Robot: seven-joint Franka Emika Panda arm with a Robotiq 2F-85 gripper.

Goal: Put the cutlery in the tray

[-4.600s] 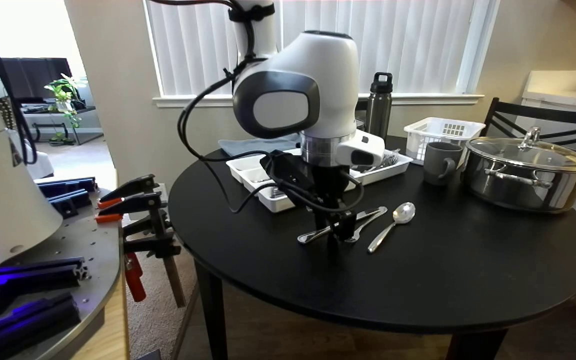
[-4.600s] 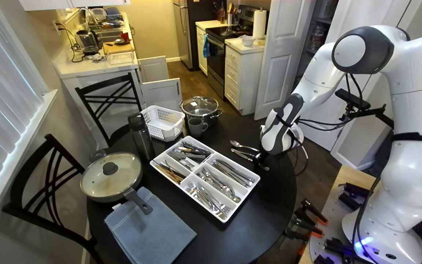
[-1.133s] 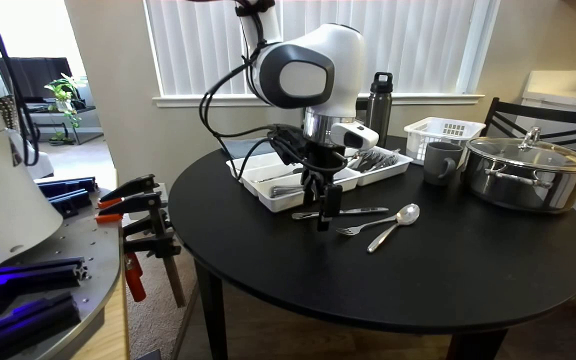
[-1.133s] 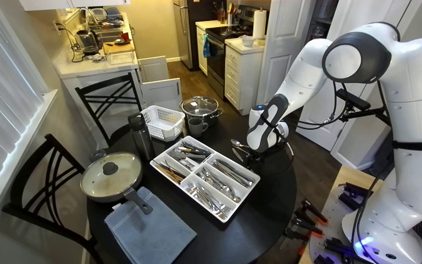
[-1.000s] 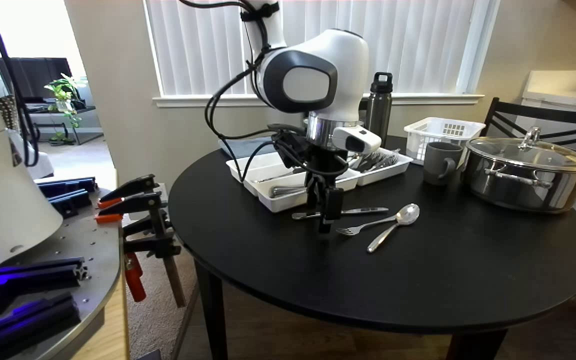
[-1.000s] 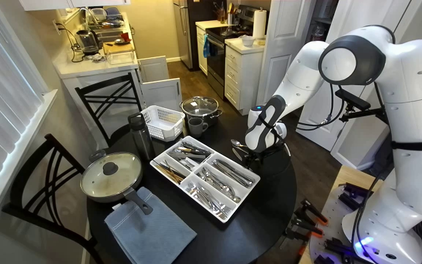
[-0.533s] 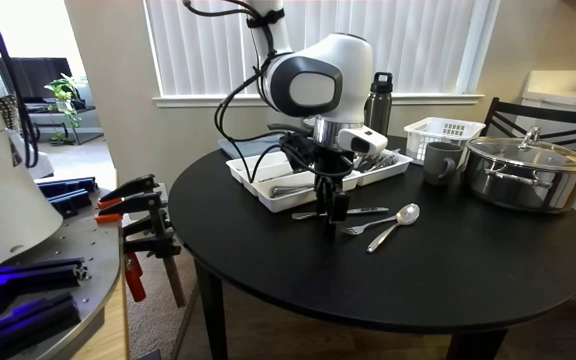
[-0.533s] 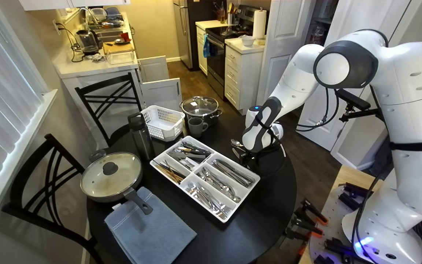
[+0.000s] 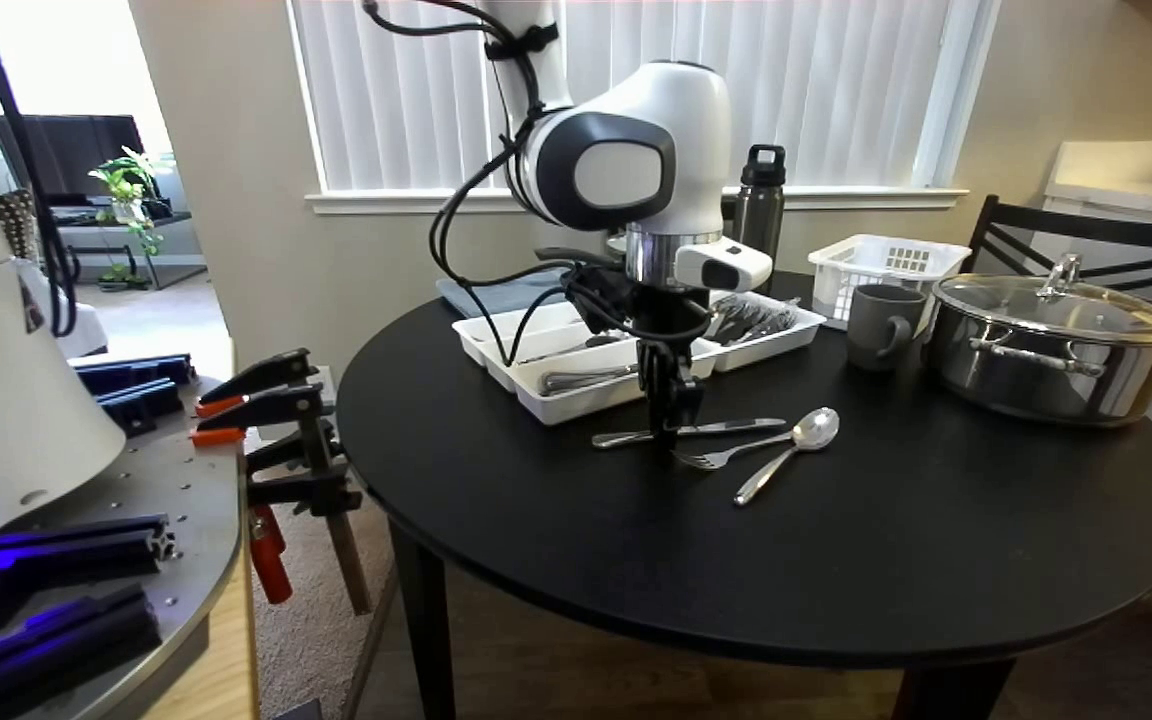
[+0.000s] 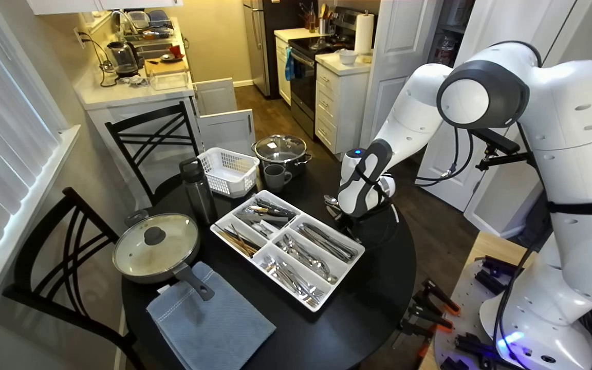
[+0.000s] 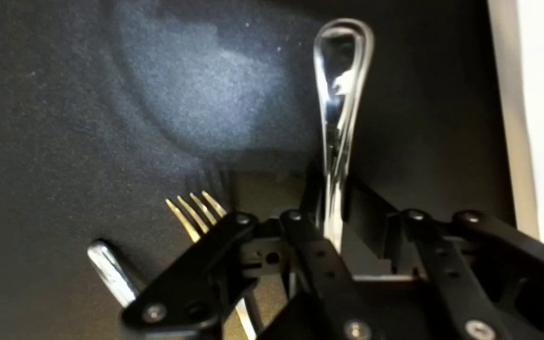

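Note:
A silver knife [image 9: 736,427] lies on the black table in front of the white tray [image 9: 586,402]. My gripper [image 9: 666,435] points down over the knife. In the wrist view my gripper [image 11: 334,189] has its fingers close together on both sides of the knife [image 11: 342,75], near its middle. Its blade is hidden by the gripper. A fork [image 9: 736,453] lies beside the knife, its tines just left of my gripper in the wrist view. A spoon [image 9: 815,429] lies beyond, its bowl at the fork's handle end. The tray holds sorted cutlery.
A grey mug [image 9: 881,325], a steel pot [image 9: 1046,365], a white basket [image 10: 230,172] and a dark bottle [image 10: 199,198] stand on the table. A lidded pan [image 10: 154,249] and blue cloth [image 10: 219,318] lie beyond the tray.
Over 4.6 s the knife and fork have come to lie differently. In the last half second the gripper's fingers have closed in, and the knife has shifted slightly.

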